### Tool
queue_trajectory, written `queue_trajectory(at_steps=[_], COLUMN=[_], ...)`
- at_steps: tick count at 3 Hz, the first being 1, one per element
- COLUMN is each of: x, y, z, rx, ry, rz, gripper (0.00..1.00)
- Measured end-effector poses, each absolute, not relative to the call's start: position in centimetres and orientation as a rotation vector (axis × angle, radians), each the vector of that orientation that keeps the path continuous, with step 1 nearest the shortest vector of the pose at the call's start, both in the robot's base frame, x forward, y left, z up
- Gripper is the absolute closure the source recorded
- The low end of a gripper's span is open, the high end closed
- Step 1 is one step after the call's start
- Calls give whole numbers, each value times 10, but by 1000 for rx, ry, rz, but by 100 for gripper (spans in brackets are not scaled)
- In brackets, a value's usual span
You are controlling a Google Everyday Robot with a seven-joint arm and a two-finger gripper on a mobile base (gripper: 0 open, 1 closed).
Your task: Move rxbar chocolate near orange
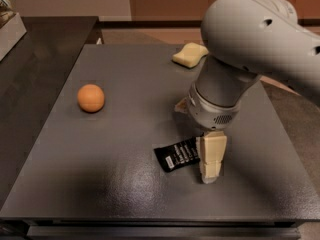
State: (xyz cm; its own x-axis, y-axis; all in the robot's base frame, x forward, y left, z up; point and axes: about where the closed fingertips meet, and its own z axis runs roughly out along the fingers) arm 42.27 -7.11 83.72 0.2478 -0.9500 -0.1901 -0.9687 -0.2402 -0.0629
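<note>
Your rxbar chocolate (177,155) lies well apart from the orange (91,97), so the move is not done. The gripper (210,166) sits at the bar's end farthest from the orange; you cannot tell if it grips.

Standing with the gripper (209,165) right at the three o'clock end of the snack bar (177,155), closing off that side. Looming over the one-to-two o'clock stretch with the bulky white arm (250,39). Leaving bare grey tabletop (110,184) lying open from the bar toward the orange (91,98) at ten o'clock. Sitting well apart at twelve o'clock near the far edge, a yellow sponge block (190,54), partly behind the arm. Leaving open surface at six and nine o'clock, reaching to the table's edges.
</note>
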Motion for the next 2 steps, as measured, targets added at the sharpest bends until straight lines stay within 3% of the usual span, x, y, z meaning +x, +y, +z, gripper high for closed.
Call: queue_trajectory(at_steps=[1, 2], x=[422, 422], y=[-69, -68], z=[828, 823], rx=[-2366, -2382], ry=[1825, 1826], rz=[178, 185], gripper=[0, 18])
